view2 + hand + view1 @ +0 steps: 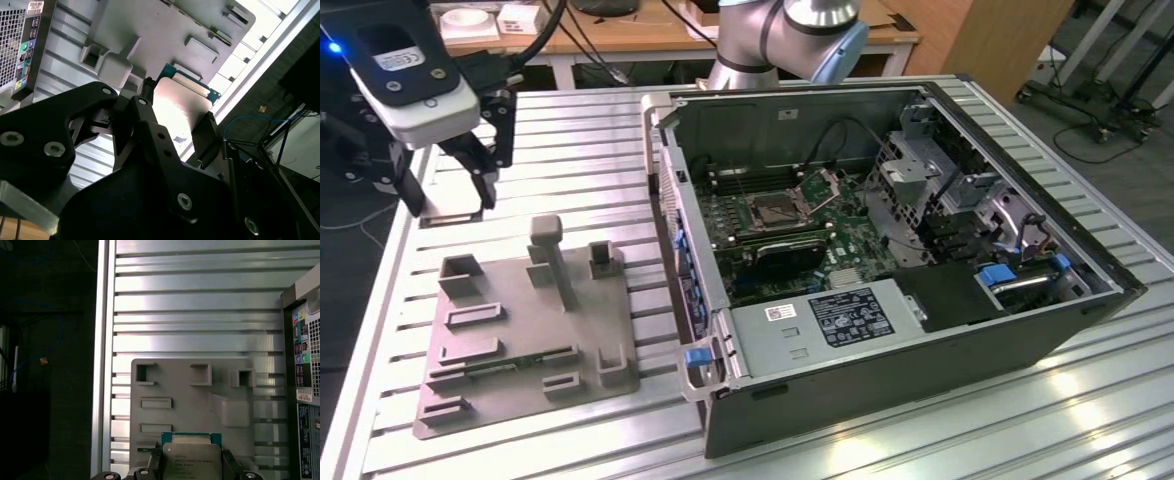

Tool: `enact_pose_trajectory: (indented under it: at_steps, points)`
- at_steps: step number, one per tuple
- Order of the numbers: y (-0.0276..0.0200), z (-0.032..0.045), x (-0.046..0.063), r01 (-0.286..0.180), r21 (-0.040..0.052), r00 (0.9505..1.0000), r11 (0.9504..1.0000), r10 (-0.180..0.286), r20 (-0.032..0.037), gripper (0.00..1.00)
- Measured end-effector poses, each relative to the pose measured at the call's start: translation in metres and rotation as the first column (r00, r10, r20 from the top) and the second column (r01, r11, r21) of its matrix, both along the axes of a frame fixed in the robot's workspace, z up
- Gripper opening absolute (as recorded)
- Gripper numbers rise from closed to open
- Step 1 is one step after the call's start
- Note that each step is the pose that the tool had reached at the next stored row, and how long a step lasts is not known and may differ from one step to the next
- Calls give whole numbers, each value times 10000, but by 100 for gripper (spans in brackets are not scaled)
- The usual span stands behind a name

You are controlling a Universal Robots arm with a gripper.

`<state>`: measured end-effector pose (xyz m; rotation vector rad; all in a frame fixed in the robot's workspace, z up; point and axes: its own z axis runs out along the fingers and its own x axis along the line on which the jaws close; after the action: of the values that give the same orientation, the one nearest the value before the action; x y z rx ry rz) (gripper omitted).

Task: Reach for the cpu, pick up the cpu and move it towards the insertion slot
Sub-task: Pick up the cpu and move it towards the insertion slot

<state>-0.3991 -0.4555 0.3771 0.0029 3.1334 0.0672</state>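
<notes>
Off end of grey tray [507, 290], well apart from insertion slot [781, 210], gripper [451, 208] was clenched on cpu [192, 460] edges; prob. best kept level, slow, clearing PC case [881, 385] wall w/ margin.

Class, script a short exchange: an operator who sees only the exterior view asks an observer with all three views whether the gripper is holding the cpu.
Operator: In my exterior view the gripper hangs near the grey tray. Does it hold the cpu?
Observer: Yes. In both wrist views the cpu sits gripped between the two fingers.
Operator: Which face shows?
Observer: In the first wrist view its silvery lid faces the camera, with a green rim.
</notes>
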Motion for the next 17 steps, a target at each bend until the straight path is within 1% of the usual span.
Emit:
enact_pose_trajectory:
  at_steps: [3,17]
  points:
    - [0,0,22,1,0,10000,10000,-1,0,54]
    - [0,1,35,-1,-1,10000,10000,1,-1,54]
